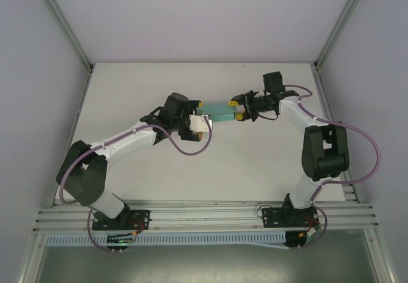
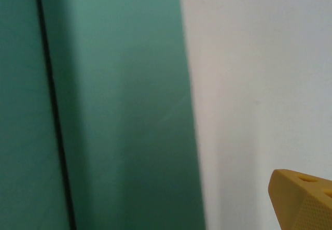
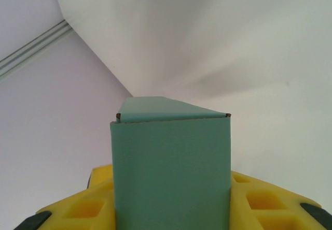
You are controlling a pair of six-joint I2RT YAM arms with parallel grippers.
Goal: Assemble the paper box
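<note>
Currently right end effector (image 1: pixel 238 109) clamps the paper box (image 1: pixel 218 111); left end effector (image 1: pixel 203 122) gapes apart.

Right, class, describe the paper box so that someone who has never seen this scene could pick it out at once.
Start at the white table and go to its middle, where the right end effector reaches in. Its yellow fingers clamp one end of the paper box, a long, straight-sided carton. It is the only teal-green thing in the scene.

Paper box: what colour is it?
The paper box is teal green, clearest in the right wrist view.
</note>
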